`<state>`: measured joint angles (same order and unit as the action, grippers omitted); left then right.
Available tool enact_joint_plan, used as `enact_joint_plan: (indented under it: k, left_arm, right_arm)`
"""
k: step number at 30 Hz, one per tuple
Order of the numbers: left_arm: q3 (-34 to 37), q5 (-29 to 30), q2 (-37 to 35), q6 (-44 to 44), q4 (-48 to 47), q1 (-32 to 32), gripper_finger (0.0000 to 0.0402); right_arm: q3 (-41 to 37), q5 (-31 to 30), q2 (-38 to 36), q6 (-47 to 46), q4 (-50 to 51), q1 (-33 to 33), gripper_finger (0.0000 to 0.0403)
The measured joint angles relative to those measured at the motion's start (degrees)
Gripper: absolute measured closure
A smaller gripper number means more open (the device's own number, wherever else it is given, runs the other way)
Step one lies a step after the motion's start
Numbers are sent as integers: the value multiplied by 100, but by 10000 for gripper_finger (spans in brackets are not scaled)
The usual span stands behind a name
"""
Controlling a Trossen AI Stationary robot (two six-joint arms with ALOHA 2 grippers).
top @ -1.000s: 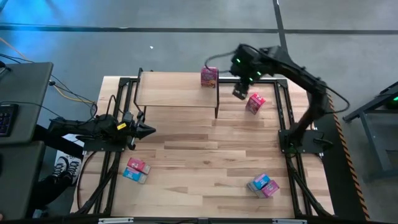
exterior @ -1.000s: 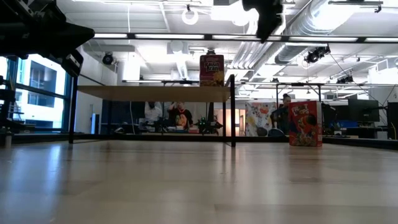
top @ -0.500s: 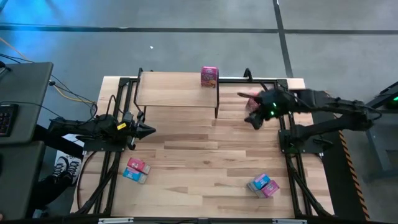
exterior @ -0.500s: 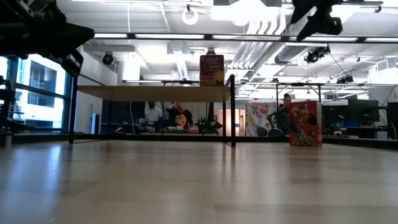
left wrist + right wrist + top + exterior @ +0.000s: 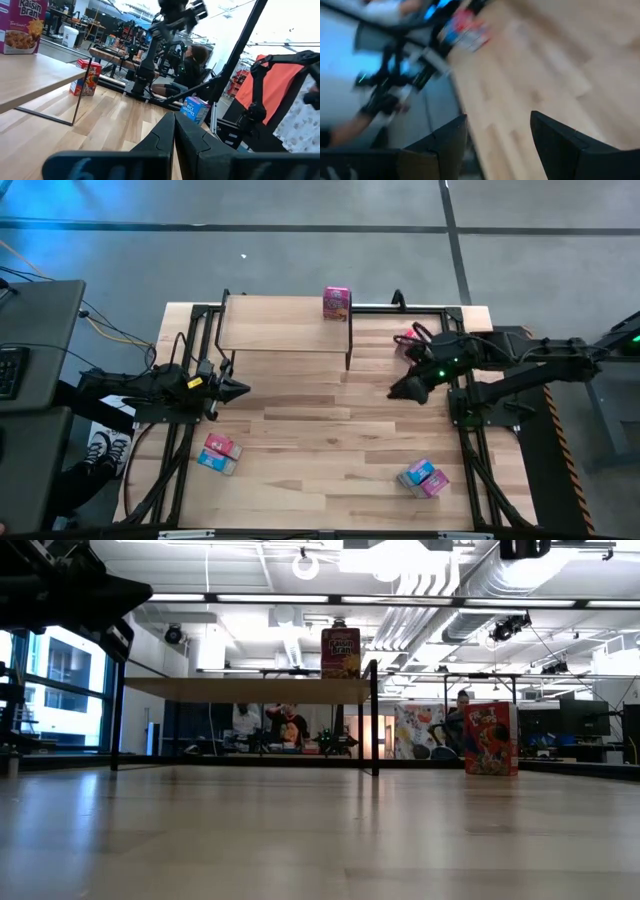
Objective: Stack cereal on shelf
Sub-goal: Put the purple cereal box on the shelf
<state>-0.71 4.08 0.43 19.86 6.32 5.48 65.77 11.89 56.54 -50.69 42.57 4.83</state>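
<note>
1. The right gripper (image 5: 400,390) hangs above the right side of the table (image 5: 320,440), just below the pink cereal box (image 5: 406,340) standing near the table's far right edge. Its own wrist camera shows the fingers (image 5: 445,145) about half open with only bare planks between them — it holds nothing.

2. That pink box is partly hidden under the arm from above; from table level it stands upright on the tabletop, to the right of the shelf (image 5: 245,688) and apart from it.

3. One box — the Raisin Bran box (image 5: 337,303) — stands upright on the shelf, at its far right corner.

4. Two boxes (image 5: 218,452), one pink and one blue, lie together near the table's front left; they look to be touching.

5. Another pair (image 5: 423,477), also pink and blue, lies close together at the front right.

6. The left gripper (image 5: 238,390) waits at the table's left edge, just in front of the shelf's left legs, with its fingers (image 5: 165,137) pressed together and empty.
</note>
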Motion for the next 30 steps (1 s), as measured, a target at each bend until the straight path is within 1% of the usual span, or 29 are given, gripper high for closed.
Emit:
enact_joint_plan:
  k: [4, 7, 10, 12, 14, 16, 19, 22, 24, 26, 28, 30]
  left_arm:
    - [-2, 239, 0, 75, 45, 0, 398]
    - [-1, 459, -1, 106, 196, 0, 398]
    - [0, 551, -1, 436, 491, 0, 398]
    - [0, 578, 0, 755, 730, 0, 398]
    - [0, 785, 0, 794, 991, 2, 398]
    - [-2, 1112, -2, 714, 1233, 2, 398]
    - [-2, 1447, 0, 832, 1526, 2, 398]
    - [-2, 1965, 49, 1315, 1732, 2, 398]
    - [-15, 2019, 178, 1539, 2019, 2, 398]
    - [-159, 1789, 410, 1606, 2097, 1, 398]
    - [-407, 1664, 757, 1605, 2098, 4, 398]
    - [-730, 1708, 1207, 1521, 2057, 0, 392]
  right_arm:
    - [572, 483, 351, 391, 767, 571, 190]
    - [752, 871, 550, 750, 1575, 1237, 190]
    - [753, 1268, 706, 484, 2026, 1941, 190]
    - [737, 1276, 789, 243, 2216, 2442, 190]
    - [735, 1209, 845, 14, 2196, 2929, 190]
    - [735, 1017, 878, -188, 2111, 3384, 190]
    - [735, 528, 882, -568, 2086, 3977, 190]
    - [735, -23, 878, -899, 2177, 4402, 190]
    - [735, -375, 874, -1050, 2226, 4583, 190]
    - [735, -607, 874, -1082, 2240, 4663, 190]
    - [735, -678, 874, -1052, 2244, 4668, 190]
    - [735, -688, 874, -988, 2241, 4655, 190]
